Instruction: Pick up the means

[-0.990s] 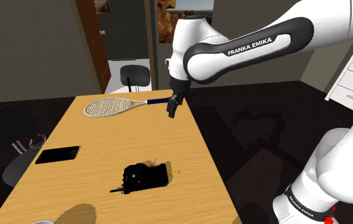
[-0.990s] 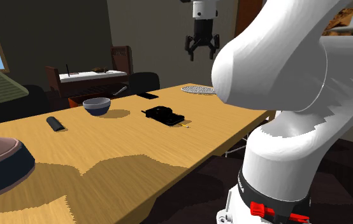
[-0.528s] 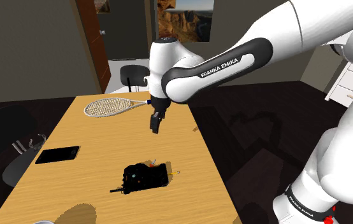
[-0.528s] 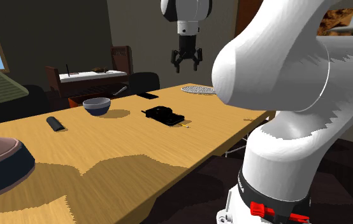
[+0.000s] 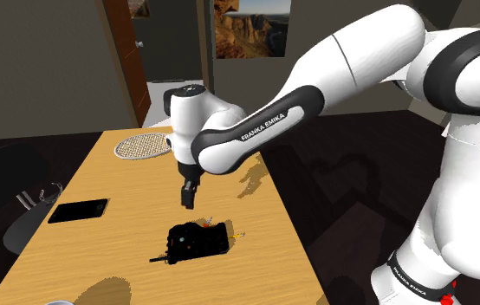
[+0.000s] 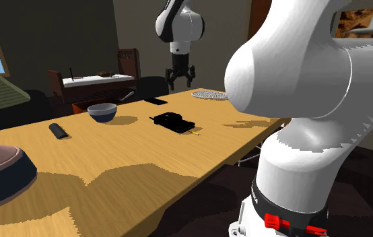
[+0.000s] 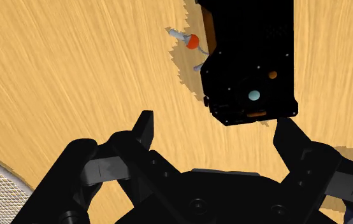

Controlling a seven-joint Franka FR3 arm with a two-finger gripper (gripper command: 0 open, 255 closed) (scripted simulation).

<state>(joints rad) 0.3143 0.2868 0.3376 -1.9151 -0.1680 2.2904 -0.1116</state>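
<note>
**A:** What moved?

**B:** The claw [image 5: 187,197] [image 6: 180,81] [image 7: 213,121]. A second ago it was high up by the racket [image 5: 143,145]. Now it has come down closer to the black box [image 5: 197,241] [image 7: 248,57], not touching it.

**A:** Is it holding anything?

**B:** No. Its fingers stand wide apart with nothing between them.

**A:** Where is the box?

**B:** Flat on the bench [image 5: 126,186], a bit nearer the edge on the shoulder view's right. Bare wood lies around it. The phone [image 5: 78,210] is well apart, and the racket lies at the far end.
</note>
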